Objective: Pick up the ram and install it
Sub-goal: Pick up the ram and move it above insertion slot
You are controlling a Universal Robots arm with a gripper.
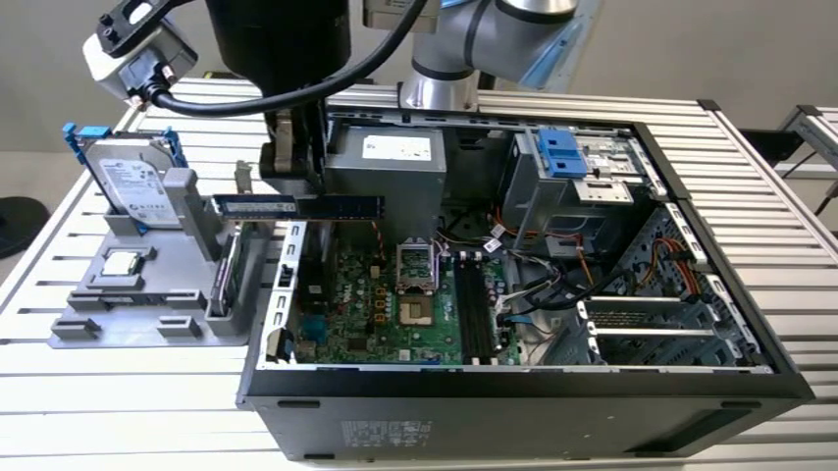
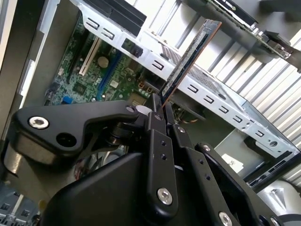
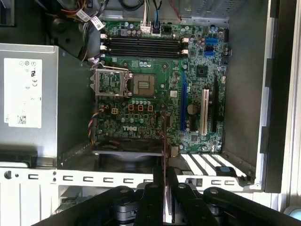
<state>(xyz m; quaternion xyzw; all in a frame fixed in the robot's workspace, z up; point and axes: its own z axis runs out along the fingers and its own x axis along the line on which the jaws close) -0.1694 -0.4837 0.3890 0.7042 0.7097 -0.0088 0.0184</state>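
Dark-blue ram [image 1: 298,205]: we note it in the air with its long edge level, over the case wall on the exterior view's left. It is edge-on in both wrist views [image 2: 190,56] [image 3: 163,141].
gripper [image 1: 298,188]: it hangs from the arm just above the stick. In both wrist views [image 2: 160,106] [image 3: 164,176] we see the jaws closed on the ram, one black finger against each face.
case [image 1: 524,397]: black tower lying on its side, open side up.
motherboard [image 1: 353,304]: green, flat on the case floor, below the held stick.
memory slots [image 1: 478,309]: black parallel rows, well apart from the ram; the ram is not yet seated in them.
processor socket [image 1: 415,265]: between the slots and the stick.
power supply [image 1: 387,172]: grey box just beside the ram's far end.
fixture [image 1: 131,329]: grey holder outside the case, carrying an upright hard drive [image 1: 135,186] and a square processor chip [image 1: 122,262].
worktop [image 1: 118,412]: slatted aluminium under everything.
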